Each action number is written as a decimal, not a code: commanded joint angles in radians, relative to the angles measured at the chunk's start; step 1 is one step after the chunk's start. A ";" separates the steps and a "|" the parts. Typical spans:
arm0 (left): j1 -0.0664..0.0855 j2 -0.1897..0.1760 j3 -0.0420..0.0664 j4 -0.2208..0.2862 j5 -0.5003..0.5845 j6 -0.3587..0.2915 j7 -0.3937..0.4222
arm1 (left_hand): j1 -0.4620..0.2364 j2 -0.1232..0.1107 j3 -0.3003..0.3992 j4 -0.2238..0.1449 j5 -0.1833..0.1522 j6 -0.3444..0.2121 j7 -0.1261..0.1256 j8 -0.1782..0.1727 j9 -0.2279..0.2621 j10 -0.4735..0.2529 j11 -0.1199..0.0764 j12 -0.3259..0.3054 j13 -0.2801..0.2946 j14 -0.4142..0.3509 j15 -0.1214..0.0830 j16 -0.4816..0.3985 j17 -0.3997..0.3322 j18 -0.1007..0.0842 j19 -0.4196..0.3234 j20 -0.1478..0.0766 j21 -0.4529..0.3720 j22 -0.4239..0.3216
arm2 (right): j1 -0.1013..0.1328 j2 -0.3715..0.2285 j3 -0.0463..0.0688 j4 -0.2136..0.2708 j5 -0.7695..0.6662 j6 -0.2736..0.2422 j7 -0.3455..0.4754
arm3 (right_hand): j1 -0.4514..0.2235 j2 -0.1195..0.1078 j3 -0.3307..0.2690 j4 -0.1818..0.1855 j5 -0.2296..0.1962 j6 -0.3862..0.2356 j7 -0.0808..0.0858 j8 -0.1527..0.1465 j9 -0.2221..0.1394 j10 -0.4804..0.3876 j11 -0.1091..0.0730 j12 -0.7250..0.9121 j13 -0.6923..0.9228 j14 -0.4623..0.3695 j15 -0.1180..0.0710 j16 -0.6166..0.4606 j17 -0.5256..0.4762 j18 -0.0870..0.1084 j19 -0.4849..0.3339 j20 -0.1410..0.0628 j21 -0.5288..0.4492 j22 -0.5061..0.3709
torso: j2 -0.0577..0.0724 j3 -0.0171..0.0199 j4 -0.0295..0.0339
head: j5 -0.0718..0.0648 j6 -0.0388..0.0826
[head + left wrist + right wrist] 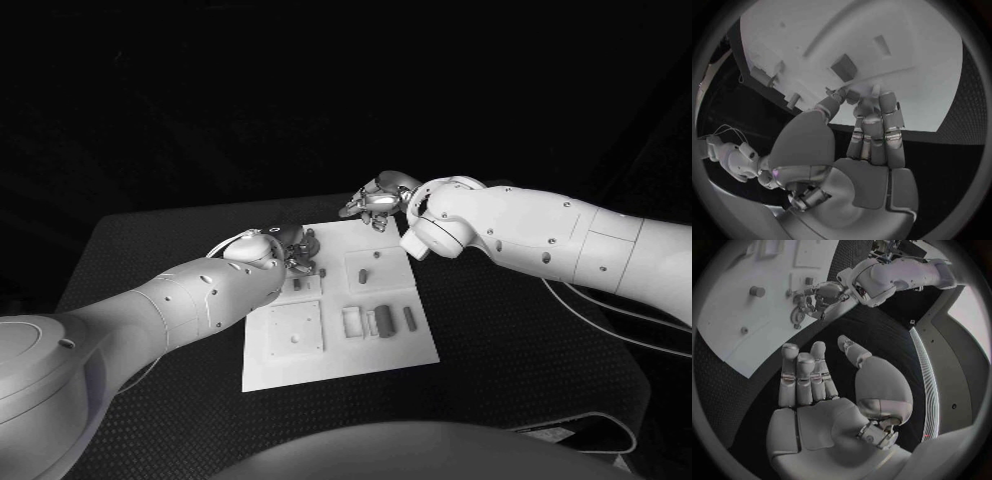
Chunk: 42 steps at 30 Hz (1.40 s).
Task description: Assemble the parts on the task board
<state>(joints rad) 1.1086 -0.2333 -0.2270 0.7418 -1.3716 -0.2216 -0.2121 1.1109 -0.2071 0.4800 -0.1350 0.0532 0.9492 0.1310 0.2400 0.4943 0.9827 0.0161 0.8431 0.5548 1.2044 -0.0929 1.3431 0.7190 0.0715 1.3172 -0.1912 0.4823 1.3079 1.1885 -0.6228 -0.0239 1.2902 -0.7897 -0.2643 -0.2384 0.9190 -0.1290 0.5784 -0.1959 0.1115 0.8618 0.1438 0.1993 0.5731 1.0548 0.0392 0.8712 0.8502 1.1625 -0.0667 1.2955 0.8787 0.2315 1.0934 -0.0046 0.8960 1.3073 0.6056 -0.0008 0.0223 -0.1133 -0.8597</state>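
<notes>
Task board [329, 345]: white plate, flat on the black table [519, 330], roughly mid-table, long side running away from the robot. Shallow recesses across its face; a square one [293, 329] at the near left corner.

Left arm [188, 295]: comes in low across the board's left edge. Left hand [277, 250] sits over the board's far left part. In the left wrist view the fingers [877, 127] are bent and side by side, tips over the board, thumb tip facing them. Cannot tell whether anything is pinched at the tips.

Right arm [534, 235]: reaches in beyond the board's far right corner. Right hand [381, 197] hangs over bare table just past the board's far edge. Fingers [804, 377] extended, close together, thumb apart, palm bare, holding nothing.

Parts [384, 320]: small grey pieces lying in the recesses on the board's near right half, side by side. Several more small pieces [364, 274] further up the board.
</notes>
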 commanded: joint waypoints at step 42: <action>-0.018 0.026 -0.007 -0.069 -0.096 0.065 0.155 | 0.039 0.001 0.042 -0.068 0.103 0.024 -0.006 0.009 -0.020 0.063 -0.003 -0.041 -0.036 0.022 -0.005 0.014 0.003 0.027 0.016 -0.002 0.034 0.021 | 0.004 0.001 0.001 0.007 -0.010 0.005 0.008 | -0.012 0.002 0.003 -0.003 0.001 -0.001 0.008 0.005 0.000 -0.003 -0.002 0.006 -0.002 0.000 -0.005 0.001 -0.001 0.030 0.003 -0.003 -0.003 0.012 | 0.000 -0.0021 -0.0001 | -0.009 -0.009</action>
<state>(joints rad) 1.1057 -0.2097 -0.2273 0.6734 -1.4268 -0.1779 -0.0895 1.1588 -0.2079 0.5280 -0.2023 0.1525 0.9649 0.1232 0.2428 0.4919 1.0383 0.0138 0.8052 0.5202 1.2207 -0.0982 1.3514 0.7221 0.0751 1.3282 -0.1914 0.5115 1.3074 1.1918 -0.6224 -0.0235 1.2965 -0.7907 -0.2643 -0.2384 0.9150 -0.1251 0.5784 -0.1959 0.1115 0.8618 0.1438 0.1993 0.5730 1.0548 0.0392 0.8712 0.8496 1.1614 -0.0656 1.2956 0.8787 0.2315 1.0938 -0.0048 0.8960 1.3073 0.6059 -0.0027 0.0220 -0.1220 -0.8685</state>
